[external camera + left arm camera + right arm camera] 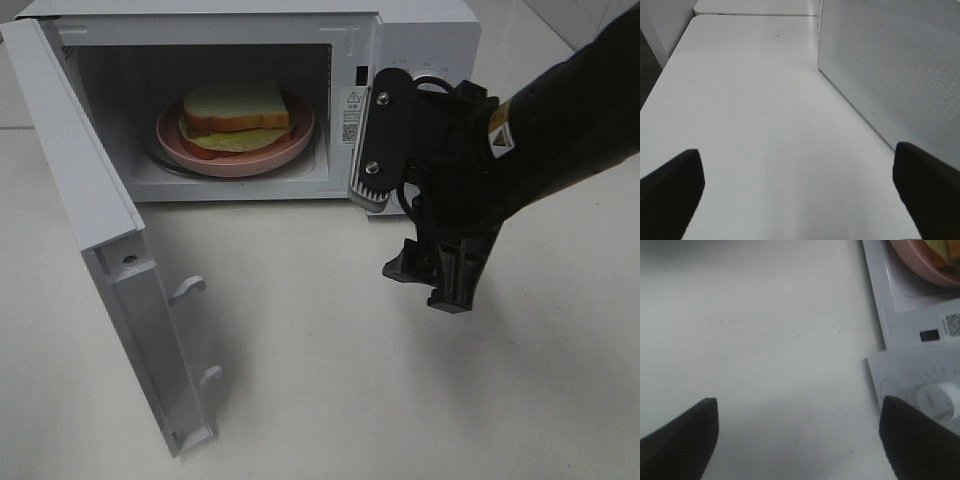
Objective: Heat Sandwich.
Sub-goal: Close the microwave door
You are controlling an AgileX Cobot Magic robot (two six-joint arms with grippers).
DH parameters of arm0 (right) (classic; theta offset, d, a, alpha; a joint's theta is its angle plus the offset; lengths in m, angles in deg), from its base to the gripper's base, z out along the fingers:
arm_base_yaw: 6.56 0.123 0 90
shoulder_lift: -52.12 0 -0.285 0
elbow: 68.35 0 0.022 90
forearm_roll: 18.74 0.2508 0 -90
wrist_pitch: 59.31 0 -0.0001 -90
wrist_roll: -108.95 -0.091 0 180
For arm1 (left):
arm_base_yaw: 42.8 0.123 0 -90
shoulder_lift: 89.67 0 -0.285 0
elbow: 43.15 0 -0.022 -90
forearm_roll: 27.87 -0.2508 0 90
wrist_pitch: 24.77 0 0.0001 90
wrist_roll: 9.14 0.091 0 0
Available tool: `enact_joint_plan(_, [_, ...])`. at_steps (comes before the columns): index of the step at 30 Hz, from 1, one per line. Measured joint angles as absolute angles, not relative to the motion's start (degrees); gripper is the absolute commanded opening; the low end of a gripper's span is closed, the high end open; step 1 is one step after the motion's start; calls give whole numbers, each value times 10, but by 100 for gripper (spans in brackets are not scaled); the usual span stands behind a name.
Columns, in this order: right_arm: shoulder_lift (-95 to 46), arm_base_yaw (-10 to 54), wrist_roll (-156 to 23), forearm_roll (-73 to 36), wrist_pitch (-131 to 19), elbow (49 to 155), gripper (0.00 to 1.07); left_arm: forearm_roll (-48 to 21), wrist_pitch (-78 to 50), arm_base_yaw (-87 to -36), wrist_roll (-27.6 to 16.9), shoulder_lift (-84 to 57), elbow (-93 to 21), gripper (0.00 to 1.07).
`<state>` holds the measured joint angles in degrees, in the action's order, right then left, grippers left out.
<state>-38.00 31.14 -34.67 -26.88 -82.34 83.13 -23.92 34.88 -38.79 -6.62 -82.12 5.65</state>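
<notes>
The sandwich (238, 115), pale bread over yellow-green and red layers, lies on a round pink plate (236, 163) inside the open microwave (420, 40). My right gripper (428, 285) hangs in front of the control panel, fingers pointing down at the table, open and empty. In the right wrist view the right gripper (800, 440) spans bare table, with the plate's rim (920, 265) and a bit of the sandwich (942, 250) at one corner. The left gripper (800, 195) is open over the table beside the microwave's perforated side wall (890, 65); the exterior high view does not show it.
The microwave door (110, 250) stands swung wide to the left, reaching toward the table's front, with two latch hooks (188, 288) on its inner face. A white dial knob (940, 400) sits on the control panel. White table (320, 400) lies before the oven.
</notes>
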Motion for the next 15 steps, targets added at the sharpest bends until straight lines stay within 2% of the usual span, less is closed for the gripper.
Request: enact_joint_plan(15, [-235,311,-606,-270,-1012,827,79,-239,349,-388,-66,-821,57,97])
